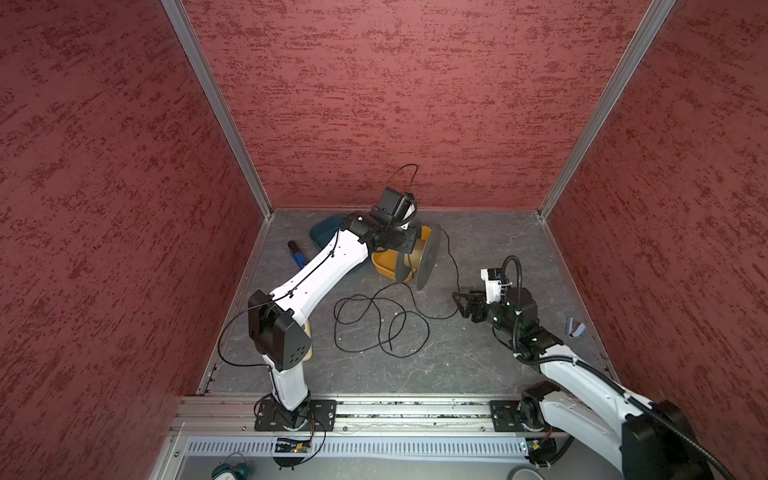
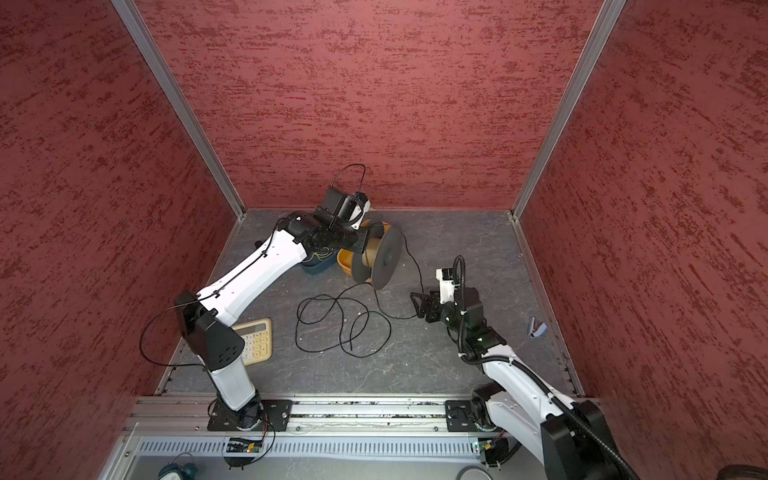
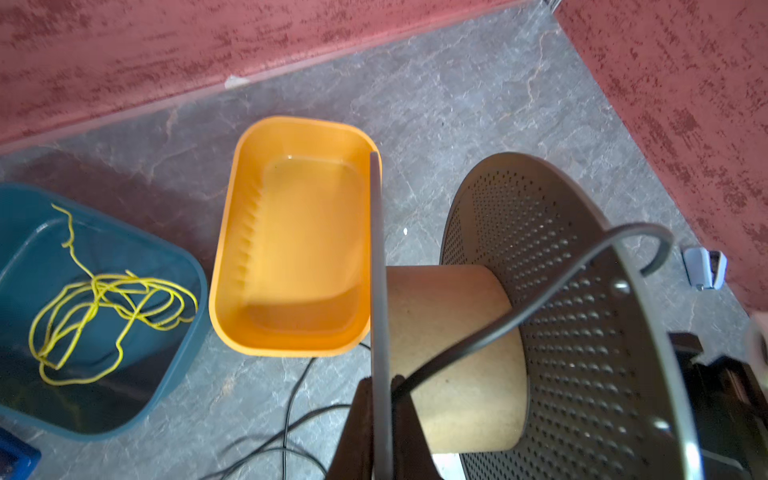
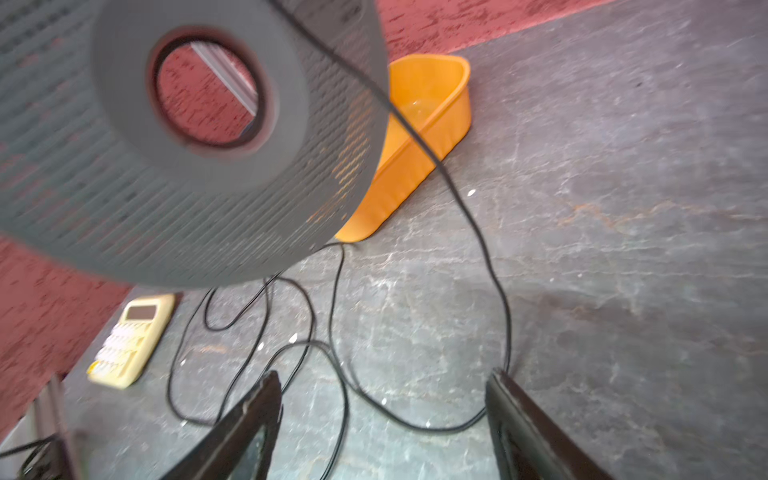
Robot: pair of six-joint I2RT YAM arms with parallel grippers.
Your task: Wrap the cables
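The cable point(image 1: 374, 324) is a thin black cord lying in loose loops on the grey floor. One strand climbs to a spool point(image 1: 428, 257) with two grey perforated discs and a cardboard core point(image 3: 453, 357). It crosses the core and hooks over the far disc point(image 3: 478, 345). My left gripper point(image 3: 380, 380) is shut on the edge of the near disc and holds the spool off the floor point(image 2: 386, 255). My right gripper point(image 4: 383, 374) is open low over the floor, to the right of the loops point(image 1: 457, 303). A bend of cable point(image 4: 436, 428) lies between its jaws, ungripped.
An orange tray point(image 3: 232, 232) stands just behind the spool. A blue tray point(image 3: 195, 270) beside it holds a thin yellow-green wire point(image 3: 104, 299). A cream calculator point(image 2: 257, 340) lies by the left arm. A small blue-white object point(image 1: 575, 326) sits near the right wall.
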